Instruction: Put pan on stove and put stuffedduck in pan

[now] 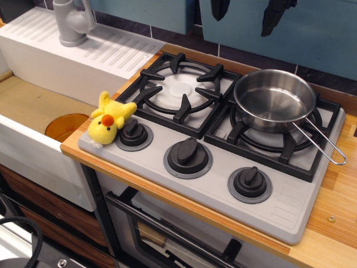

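Observation:
The shiny steel pan [274, 99] sits upright on the right burner grate of the light grey stove [290, 206]. Its wire handle [323, 142] points to the front right. The pan is empty. The yellow stuffed duck [109, 121] with an orange beak lies on the stove's front left corner. It touches the left black knob [134, 134] and is apart from the pan. The gripper's fingertips show at the top of this view.
The left burner grate [181, 89] is bare. A white sink with a grey faucet [72, 22] lies to the left of the stove. Two dark gripper fingers hang at the top edge against the blue wall. A black cable [22, 234] is at the bottom left.

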Controlling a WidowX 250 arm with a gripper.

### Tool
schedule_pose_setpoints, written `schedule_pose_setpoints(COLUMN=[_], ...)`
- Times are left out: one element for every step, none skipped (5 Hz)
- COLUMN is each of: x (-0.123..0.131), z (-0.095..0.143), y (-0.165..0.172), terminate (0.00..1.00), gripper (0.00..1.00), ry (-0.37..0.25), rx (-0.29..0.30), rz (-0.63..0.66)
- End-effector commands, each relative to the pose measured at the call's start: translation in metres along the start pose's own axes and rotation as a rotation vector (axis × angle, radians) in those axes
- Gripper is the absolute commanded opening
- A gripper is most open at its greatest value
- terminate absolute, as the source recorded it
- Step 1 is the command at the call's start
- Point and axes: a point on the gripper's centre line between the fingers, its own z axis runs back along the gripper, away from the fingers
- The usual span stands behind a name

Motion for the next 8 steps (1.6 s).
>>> schedule_pose_setpoints(x=[0.0, 0.001, 0.002, -0.001, -0.006, -0.006, -0.002, -0.001], z=[0.0, -0.026, -0.052, -0.073, -0.08, -0.089, -0.1, -0.101], y=[0.0, -0.004, -0.007, -0.007, -0.002, -0.002, -0.004, -0.005], terminate=[0.0, 0.0, 0.0, 0.0, 0.0, 0.0, 0.0, 0.0], gripper=[1.0, 1.0, 1.0, 1.0, 1.0, 1.0, 1.0, 0.0], ry=[0.0, -0.04, -0.089, -0.126, -0.143, -0.166, -0.203, -0.2], rx=[0.0, -0.03, -0.045, -0.063, -0.063, -0.062, -0.071, -0.105], rz=[0.0, -0.007, -0.01, -0.018, -0.034, -0.045, -0.066, -0.078])
